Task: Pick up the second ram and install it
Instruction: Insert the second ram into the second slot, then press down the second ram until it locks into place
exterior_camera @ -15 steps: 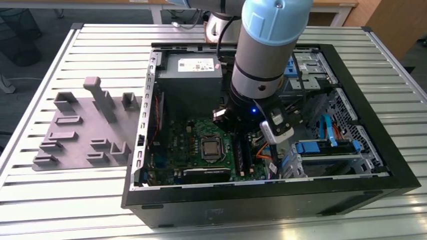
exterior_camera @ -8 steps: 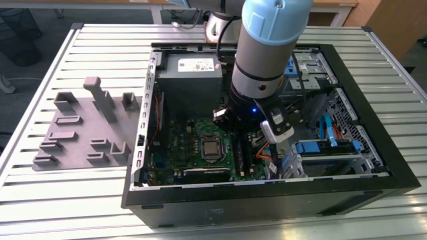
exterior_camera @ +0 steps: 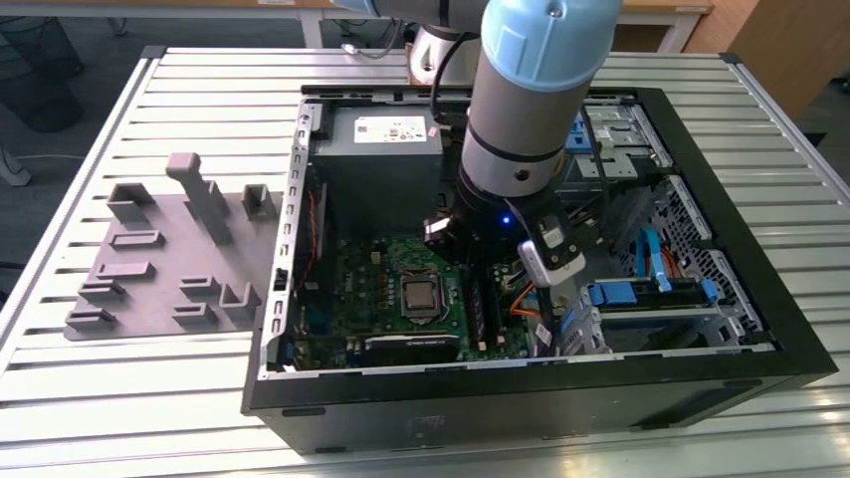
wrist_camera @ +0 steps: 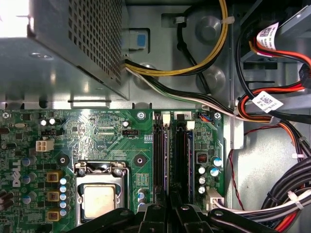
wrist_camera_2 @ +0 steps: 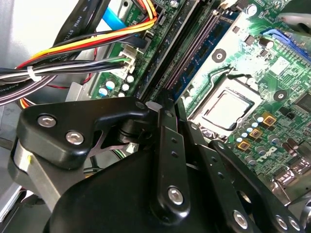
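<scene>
I have the gripper (wrist_camera: 170, 216) down inside the open computer case (exterior_camera: 743, 368), low over the memory slots (wrist_camera: 159, 155) on the motherboard (wrist_camera: 97, 136). Its black links crowd the foreground in both wrist views. The fingers are almost pressed together, but I cannot tell whether they pinch anything.

Just past the gripper in the first wrist view, a narrow blue-green stick stands on edge in one of the slots. I take it for the second ram (wrist_camera: 190, 150). It runs along the board beside the dark neighbouring slots, but I cannot tell if it is latched.

Beside the slots sits the processor socket (wrist_camera: 99, 199) with its metal frame. Yellow, orange, red and black cables (wrist_camera_2: 87, 43) sweep over the board's edge near the gripper.

The case lies on its side and holds everything else. The grey power-supply box (exterior_camera: 378, 149) is at the far end. The green board is on the case's floor, and the drive bays with blue latches (exterior_camera: 638, 294) are toward the exterior view's right. The arm (exterior_camera: 531, 100) reaches down into the middle of it.

On the slatted worktop (exterior_camera: 133, 398), at the exterior view's left and just beside the case, lies the grey moulded tray (exterior_camera: 146, 269) with its upright posts.
</scene>
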